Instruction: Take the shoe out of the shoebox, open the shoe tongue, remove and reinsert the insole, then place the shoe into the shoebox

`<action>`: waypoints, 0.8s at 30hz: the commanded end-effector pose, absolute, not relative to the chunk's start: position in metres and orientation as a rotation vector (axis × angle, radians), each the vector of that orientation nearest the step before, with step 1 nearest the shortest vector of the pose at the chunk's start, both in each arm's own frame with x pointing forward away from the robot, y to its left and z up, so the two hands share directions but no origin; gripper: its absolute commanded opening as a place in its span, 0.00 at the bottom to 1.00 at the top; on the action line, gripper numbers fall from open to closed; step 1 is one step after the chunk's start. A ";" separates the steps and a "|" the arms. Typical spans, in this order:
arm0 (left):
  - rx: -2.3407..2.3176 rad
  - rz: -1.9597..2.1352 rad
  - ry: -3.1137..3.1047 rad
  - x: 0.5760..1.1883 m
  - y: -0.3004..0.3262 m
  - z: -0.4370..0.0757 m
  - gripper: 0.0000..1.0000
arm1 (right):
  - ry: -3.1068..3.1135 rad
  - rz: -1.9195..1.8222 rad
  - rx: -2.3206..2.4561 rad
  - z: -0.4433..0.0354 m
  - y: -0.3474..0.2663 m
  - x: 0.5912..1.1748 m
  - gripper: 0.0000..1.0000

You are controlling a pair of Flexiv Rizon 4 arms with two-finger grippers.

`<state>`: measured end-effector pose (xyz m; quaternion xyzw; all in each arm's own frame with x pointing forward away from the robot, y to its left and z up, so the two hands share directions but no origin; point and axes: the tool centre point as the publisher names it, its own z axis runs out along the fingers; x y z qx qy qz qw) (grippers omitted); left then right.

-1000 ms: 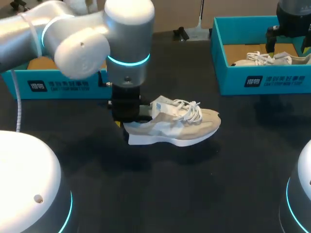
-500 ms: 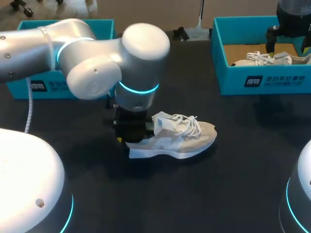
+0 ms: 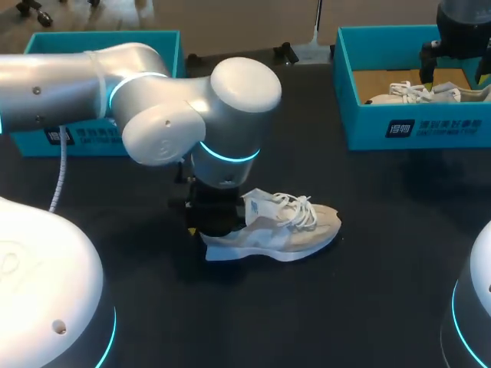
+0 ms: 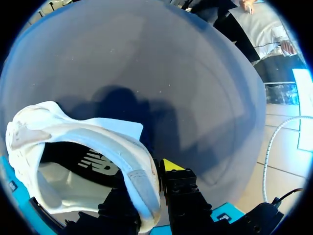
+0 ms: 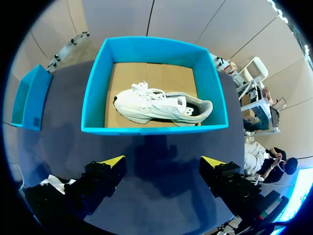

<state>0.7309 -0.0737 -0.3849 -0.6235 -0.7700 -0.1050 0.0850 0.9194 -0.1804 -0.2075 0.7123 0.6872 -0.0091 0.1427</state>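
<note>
Head view: left arm is coming in from the left and reaching past table centre, with the left gripper [image 3: 209, 220] pointing down at the heel of the beige shoe [image 3: 280, 226]. Shoe is lying upright on its sole near mid-table, toe pointing right, white laces loose, tongue sticking up. Can't tell whether the sole is fully touching the black table [image 3: 322, 307]. Left shoebox [image 3: 100, 132] is sitting at the far left behind the arm, well apart from the shoe. Right shoebox [image 3: 399, 126] is sitting at the far right, holding a white shoe [image 3: 414, 93]. Right gripper [image 3: 453, 61] is hovering over that box.

Left wrist view: left gripper [image 4: 146, 188] is clamping the heel collar of the beige shoe [image 4: 73, 147], one finger inside the opening and the yellow-tipped finger [image 4: 171, 165] outside, with the collar pinched between them. Shoe opening is facing the camera.

Right wrist view: right gripper [image 5: 161, 164] is hanging with fingers spread wide, holding nothing, just short of the right shoebox [image 5: 151, 129]. White shoe [image 5: 161, 105] is lying on its side on the cardboard floor inside. Left shoebox [image 5: 29, 103] is showing off to one side.
</note>
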 end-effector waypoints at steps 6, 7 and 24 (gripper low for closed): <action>-1.861 -0.304 -2.253 0.731 -0.077 -0.393 0.73 | 1.982 -0.025 2.054 -0.208 -0.181 0.919 1.00; -1.862 -0.302 -2.252 0.729 -0.077 -0.391 0.79 | 1.982 -0.025 2.054 -0.208 -0.181 0.919 1.00; -1.827 -0.119 -2.468 0.724 -0.073 -0.323 1.00 | 1.982 -0.025 2.054 -0.208 -0.181 0.919 1.00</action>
